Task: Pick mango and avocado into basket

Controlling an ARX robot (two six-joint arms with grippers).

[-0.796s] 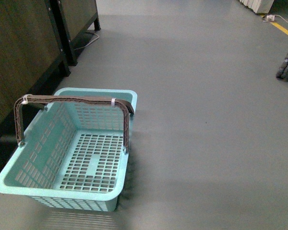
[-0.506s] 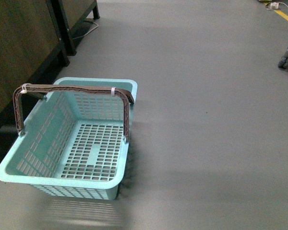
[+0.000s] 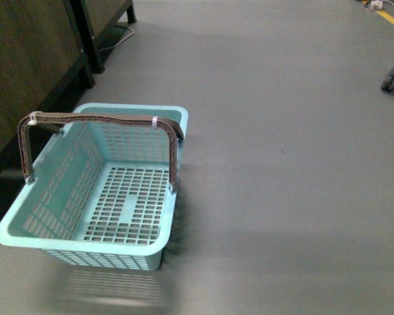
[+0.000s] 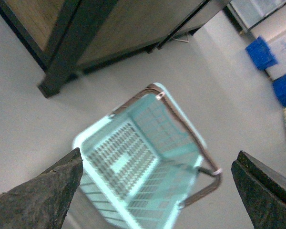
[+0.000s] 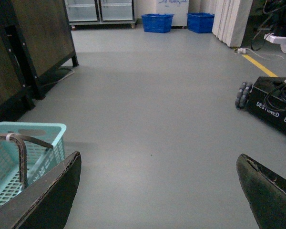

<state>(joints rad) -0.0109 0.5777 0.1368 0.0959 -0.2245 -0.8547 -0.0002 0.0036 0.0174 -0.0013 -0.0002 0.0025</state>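
The basket sits on the grey floor, low and left in the front view, just beside a dark wooden cabinet on black legs. Its two handles stand upright together over the middle, tied by a white zip tie. The whole lattice base is in plain sight.

The left hand hangs above the basket and is open: its two dark fingers are spread wide, and the basket shows blurred between them, with the cabinet's leg beyond.

The right hand is open too, fingers wide apart, with bare floor between them. In its view only a corner of the basket shows, at the side by one finger. Farther off, a black machine with small wheels and the words "DESIGNED BY" rests on the floor near a yellow line, well apart from the basket, and two blue crates stand by the far wall
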